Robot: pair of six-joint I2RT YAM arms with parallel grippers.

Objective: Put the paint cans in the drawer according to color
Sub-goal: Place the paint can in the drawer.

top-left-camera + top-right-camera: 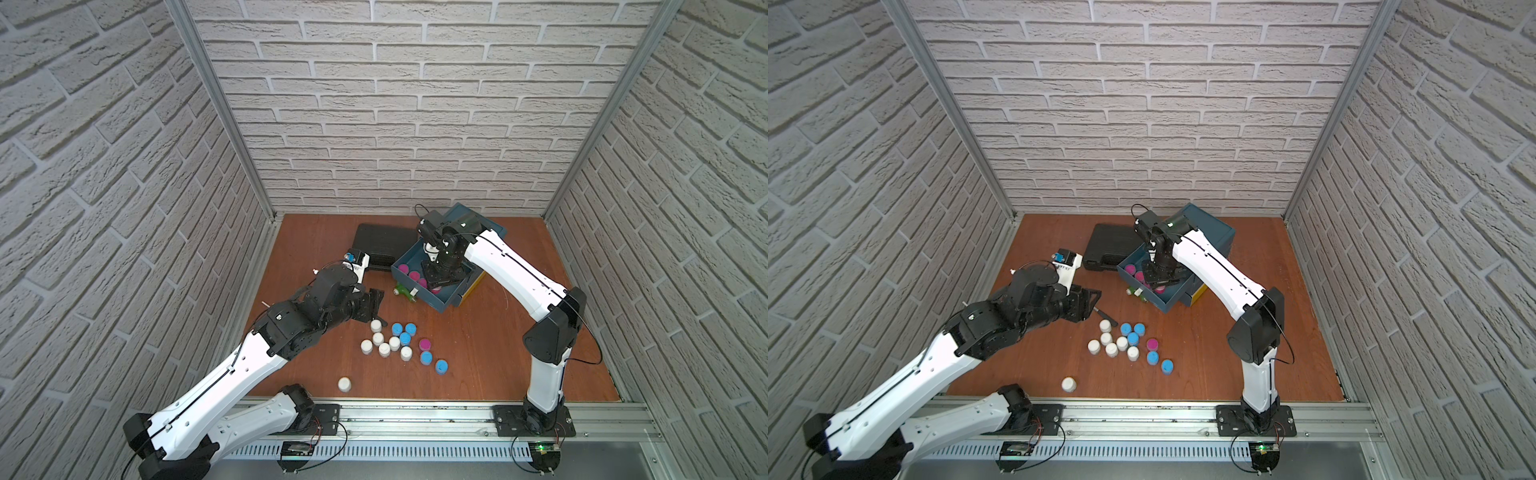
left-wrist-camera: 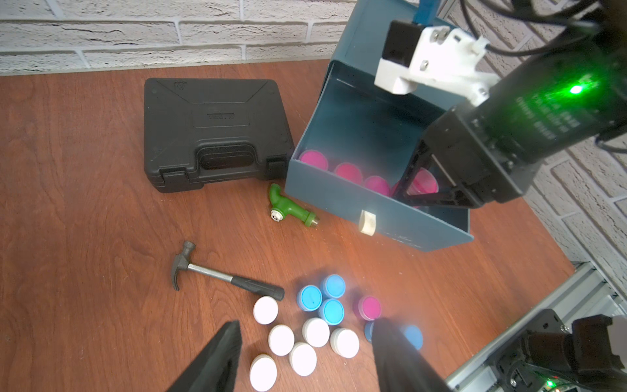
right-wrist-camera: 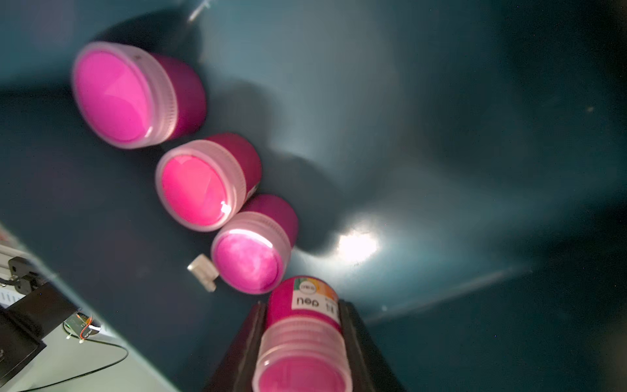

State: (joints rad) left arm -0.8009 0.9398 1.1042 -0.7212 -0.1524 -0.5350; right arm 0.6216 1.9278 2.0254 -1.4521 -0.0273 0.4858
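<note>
Fingers: one magenta can, three beside

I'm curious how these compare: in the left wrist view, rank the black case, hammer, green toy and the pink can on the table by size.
1. black case, clearly largest
2. hammer
3. green toy, shorter than the hammer, though it also lies farther from the camera
4. pink can, smallest

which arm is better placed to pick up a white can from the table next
Left. The left gripper, open, hangs close over the white cans. The right gripper is down inside the drawer, shut on a pink can, so it would have to let go and travel back first.
</note>
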